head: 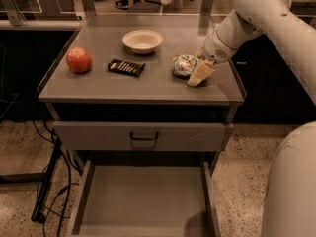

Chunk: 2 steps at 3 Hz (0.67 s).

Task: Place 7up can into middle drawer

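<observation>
The 7up can [184,64] is a crumpled green-and-white silvery can lying on the right part of the cabinet top [98,85]. My gripper [198,73] is down on the cabinet top at the can's right side, touching or nearly touching it, with the white arm reaching in from the upper right. The middle drawer [143,201] is pulled out below. Its flat grey floor is bare and its low side walls show.
A red apple [79,59], a dark flat snack bar [126,67] and a white bowl [142,40] sit on the cabinet top to the left of the can. A shut drawer front with a black handle [144,136] is above the open drawer. Cables [47,191] lie on the floor at the left.
</observation>
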Tool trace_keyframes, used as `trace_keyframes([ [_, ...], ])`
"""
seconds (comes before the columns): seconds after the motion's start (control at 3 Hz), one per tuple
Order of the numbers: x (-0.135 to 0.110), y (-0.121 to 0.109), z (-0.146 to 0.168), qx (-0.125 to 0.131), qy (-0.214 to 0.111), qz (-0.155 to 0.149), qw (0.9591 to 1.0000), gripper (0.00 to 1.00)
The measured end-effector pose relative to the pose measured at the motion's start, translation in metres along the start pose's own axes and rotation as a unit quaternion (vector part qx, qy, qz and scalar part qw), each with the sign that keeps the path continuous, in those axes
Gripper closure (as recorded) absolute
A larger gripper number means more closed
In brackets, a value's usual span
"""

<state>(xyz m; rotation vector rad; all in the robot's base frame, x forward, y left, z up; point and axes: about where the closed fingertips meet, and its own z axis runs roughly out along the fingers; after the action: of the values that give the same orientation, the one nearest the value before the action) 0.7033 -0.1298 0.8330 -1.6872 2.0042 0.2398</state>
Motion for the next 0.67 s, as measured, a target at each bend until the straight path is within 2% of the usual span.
trace_keyframes([
  [0.67,0.0000,0.0000,0.0000,0.000,0.000,0.000,1.0000,0.93],
])
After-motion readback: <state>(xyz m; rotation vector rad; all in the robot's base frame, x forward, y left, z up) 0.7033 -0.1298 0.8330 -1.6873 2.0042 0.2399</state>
